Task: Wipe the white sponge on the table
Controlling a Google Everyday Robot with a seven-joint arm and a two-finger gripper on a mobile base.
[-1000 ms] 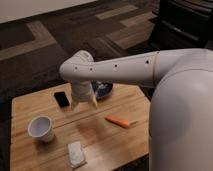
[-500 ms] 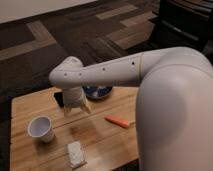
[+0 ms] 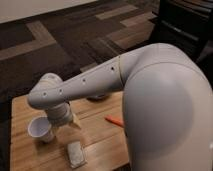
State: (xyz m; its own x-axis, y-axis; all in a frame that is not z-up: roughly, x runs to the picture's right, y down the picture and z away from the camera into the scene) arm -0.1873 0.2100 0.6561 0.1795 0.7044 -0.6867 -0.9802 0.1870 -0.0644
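White sponge (image 3: 76, 153) flat on table (image 3: 20, 156), likely light, soft, compressible: pinch across short sides; gripper (image 3: 72, 122) near it beside paper cup (image 3: 41, 129), jaws wide, apparently empty.

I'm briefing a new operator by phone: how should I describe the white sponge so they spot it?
Find the wooden table. Toward its near edge, camera-side of the gripper and right of the white paper cup, lies the white sponge. It is the only white flat rectangular pad; the cup stands tall and round, the orange stick is thin.
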